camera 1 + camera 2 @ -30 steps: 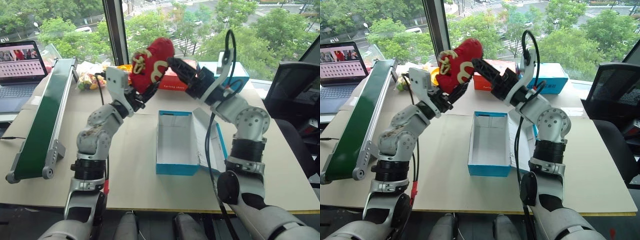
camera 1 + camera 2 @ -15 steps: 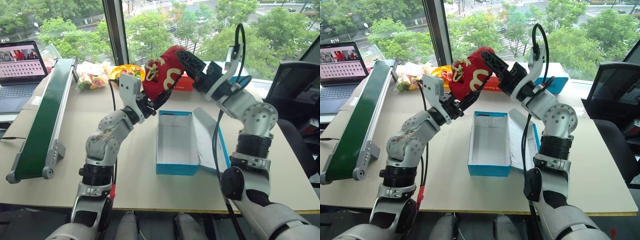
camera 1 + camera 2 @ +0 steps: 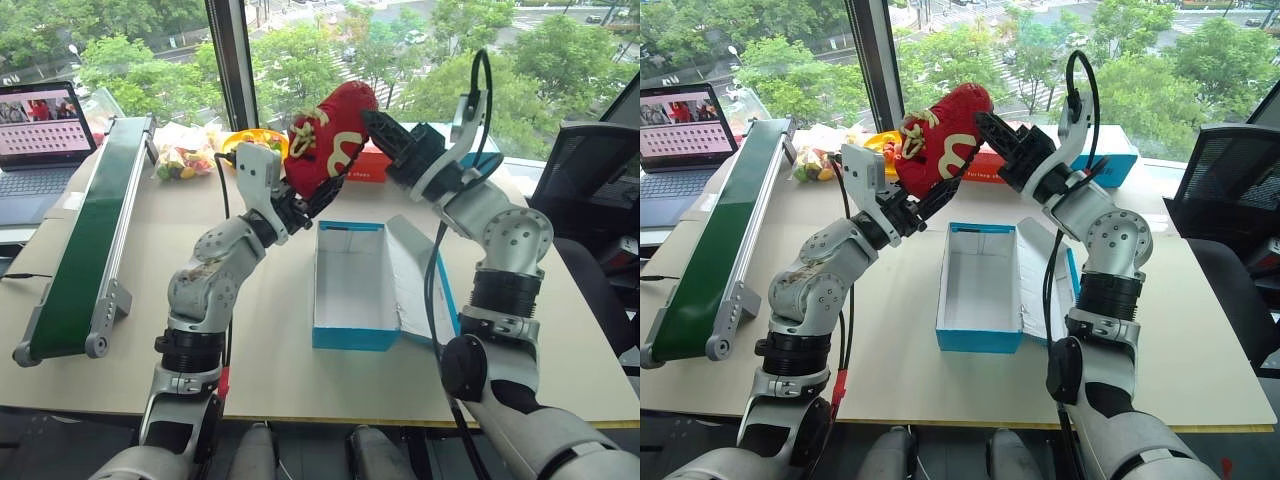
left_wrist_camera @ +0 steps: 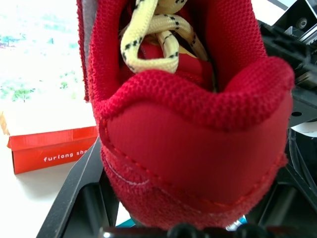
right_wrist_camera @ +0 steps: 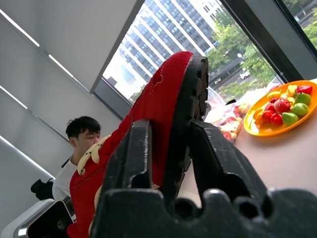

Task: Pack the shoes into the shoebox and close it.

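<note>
Below | shoebox (image 3: 348,285) open, nothing inside; shoe (image 3: 330,135) held above by both grippers

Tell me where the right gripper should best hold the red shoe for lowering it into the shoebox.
Probably where the right gripper sits now: across the thin sole edge of the red shoe, from the robot's right. The left gripper holds its heel; the shoebox lies open below.

Red box (image 3: 368,166) lettering partly hidden behind the shoe (image 3: 328,138) and fingers (image 3: 385,135)

red box (image 4: 52,151) side, white lettering "furlong sho", cut off by gripper
</note>
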Tool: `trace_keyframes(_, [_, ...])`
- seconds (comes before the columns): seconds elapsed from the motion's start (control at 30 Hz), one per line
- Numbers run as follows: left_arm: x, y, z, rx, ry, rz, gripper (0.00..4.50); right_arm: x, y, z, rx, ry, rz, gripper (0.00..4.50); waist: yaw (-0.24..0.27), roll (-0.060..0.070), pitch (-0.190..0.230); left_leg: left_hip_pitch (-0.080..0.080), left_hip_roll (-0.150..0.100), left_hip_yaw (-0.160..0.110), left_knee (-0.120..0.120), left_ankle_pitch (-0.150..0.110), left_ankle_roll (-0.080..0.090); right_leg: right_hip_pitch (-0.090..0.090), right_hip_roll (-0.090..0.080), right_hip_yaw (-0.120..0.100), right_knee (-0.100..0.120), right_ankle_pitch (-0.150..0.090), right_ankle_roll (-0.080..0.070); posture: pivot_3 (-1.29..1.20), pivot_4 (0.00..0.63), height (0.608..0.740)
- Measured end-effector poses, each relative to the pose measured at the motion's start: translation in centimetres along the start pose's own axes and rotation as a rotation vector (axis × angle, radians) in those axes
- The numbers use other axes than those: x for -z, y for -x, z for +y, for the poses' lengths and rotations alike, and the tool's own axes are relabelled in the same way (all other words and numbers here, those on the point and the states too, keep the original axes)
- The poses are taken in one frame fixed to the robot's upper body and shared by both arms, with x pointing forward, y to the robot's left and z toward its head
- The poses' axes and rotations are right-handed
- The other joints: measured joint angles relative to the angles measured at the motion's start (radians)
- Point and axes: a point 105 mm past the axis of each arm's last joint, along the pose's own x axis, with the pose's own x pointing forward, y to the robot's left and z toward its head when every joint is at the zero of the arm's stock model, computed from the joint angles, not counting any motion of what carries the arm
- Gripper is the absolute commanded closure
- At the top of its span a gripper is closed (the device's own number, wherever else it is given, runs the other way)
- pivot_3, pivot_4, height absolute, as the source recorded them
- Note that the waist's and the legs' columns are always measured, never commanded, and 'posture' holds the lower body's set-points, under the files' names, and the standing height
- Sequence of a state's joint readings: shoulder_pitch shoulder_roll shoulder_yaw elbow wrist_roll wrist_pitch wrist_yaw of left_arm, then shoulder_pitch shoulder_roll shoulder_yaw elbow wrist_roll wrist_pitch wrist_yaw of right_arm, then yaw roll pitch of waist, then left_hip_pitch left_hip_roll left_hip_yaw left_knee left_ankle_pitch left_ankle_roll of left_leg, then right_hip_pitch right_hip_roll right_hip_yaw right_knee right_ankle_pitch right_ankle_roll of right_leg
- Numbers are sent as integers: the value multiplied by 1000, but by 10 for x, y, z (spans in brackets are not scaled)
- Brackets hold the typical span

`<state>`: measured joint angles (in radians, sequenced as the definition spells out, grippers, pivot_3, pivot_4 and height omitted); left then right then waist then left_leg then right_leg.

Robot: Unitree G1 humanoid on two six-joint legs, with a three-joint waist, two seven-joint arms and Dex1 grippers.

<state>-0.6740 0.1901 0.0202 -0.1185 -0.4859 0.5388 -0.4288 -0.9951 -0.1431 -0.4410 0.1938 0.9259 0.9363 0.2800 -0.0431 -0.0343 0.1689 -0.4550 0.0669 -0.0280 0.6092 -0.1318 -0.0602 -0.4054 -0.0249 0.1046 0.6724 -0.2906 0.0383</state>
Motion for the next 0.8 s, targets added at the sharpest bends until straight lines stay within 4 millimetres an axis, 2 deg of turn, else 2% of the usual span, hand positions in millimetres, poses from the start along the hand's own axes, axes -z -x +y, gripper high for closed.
trace_keyframes(0.03, [1,0,0,-1,4,3,910,0,0,-1,2,-2,-1,4313,0,0,0,0,0,0,0,0,0,0,0,0,0,0,0,0,150,739])
trace_keyframes(0.1, [4,1,-1,5,14,10,234,3,-2,0,0,0,10,4319,0,0,0,0,0,0,0,0,0,0,0,0,0,0,0,0,150,739])
trace_keyframes(0.13, [5,3,0,6,23,13,50,5,-3,1,0,11,22,4319,-1,0,0,0,0,0,0,0,0,0,0,0,0,0,0,0,150,739])
trace_keyframes(0.33, [16,26,12,-19,-12,88,50,7,-13,2,73,156,94,4319,-3,1,0,0,0,0,0,0,0,-1,0,0,0,0,0,0,150,739])
trace_keyframes(0.37, [20,38,19,-29,-76,134,50,5,-14,1,112,230,126,4319,-5,1,1,0,0,0,0,0,0,-1,0,1,0,0,0,0,150,739])
trace_keyframes(0.43, [36,74,44,-92,-182,272,50,-9,-7,-6,230,395,187,4319,-6,1,1,0,0,1,-2,0,0,-2,0,1,0,-1,-1,0,150,739])
trace_keyframes(0.5, [48,100,56,-116,-227,373,50,-21,4,-16,327,468,208,4319,-1,1,1,0,0,1,-3,0,0,-2,0,1,-1,-1,-2,0,150,739])
trace_keyframes(0.53, [51,107,58,-107,-247,400,50,-21,7,-20,362,482,230,4319,2,1,1,-1,0,1,-3,0,0,-3,0,1,-1,-1,-2,0,150,739])
trace_keyframes(0.7, [46,112,56,-41,-320,413,50,-2,10,-24,402,504,357,4319,4,2,1,-1,0,1,-2,0,0,-2,0,1,-1,-1,-2,0,150,739])
trace_keyframes(0.8, [44,113,56,-24,-363,415,50,1,24,-32,492,555,445,4319,7,2,1,-1,0,1,-3,0,0,-3,0,1,-2,-1,-2,0,150,739])
